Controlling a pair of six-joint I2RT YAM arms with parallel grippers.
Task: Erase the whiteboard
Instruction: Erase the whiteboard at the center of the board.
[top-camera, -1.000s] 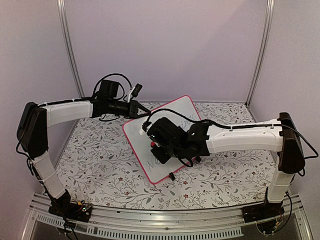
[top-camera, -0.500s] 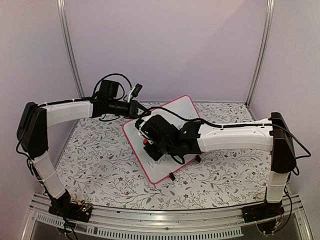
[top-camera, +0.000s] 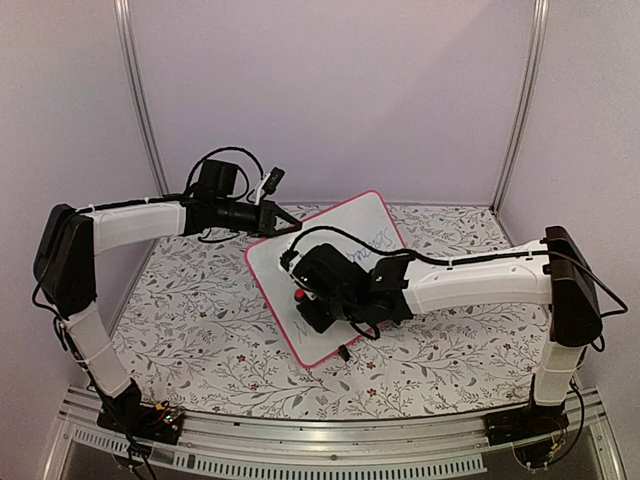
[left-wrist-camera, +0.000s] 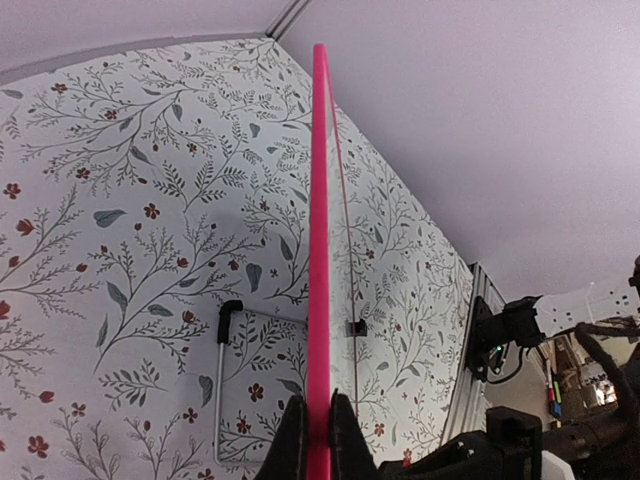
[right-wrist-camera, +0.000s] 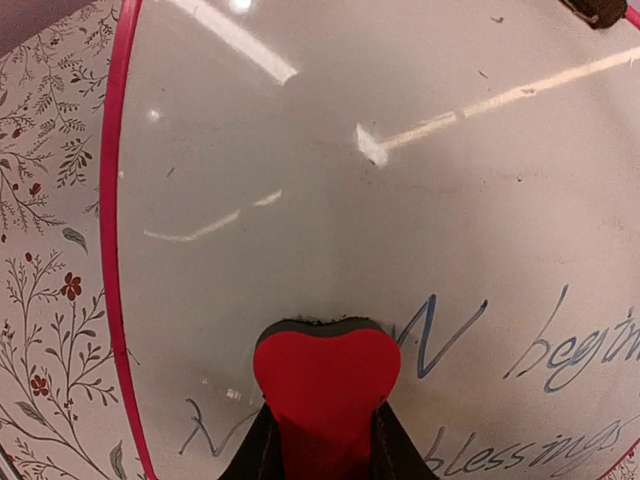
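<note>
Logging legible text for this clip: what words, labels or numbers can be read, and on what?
"blessings": blue handwriting on the whiteboard, right wrist view.
"N" and "begin", cut off at the frame edge: same board.
Faint strokes left of the eraser: unreadable.
Writing in the top view: too small.

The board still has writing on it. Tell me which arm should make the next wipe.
Right. The right gripper holds the eraser against the whiteboard, beside the writing. The left gripper is shut on the rim, steadying it.
</note>
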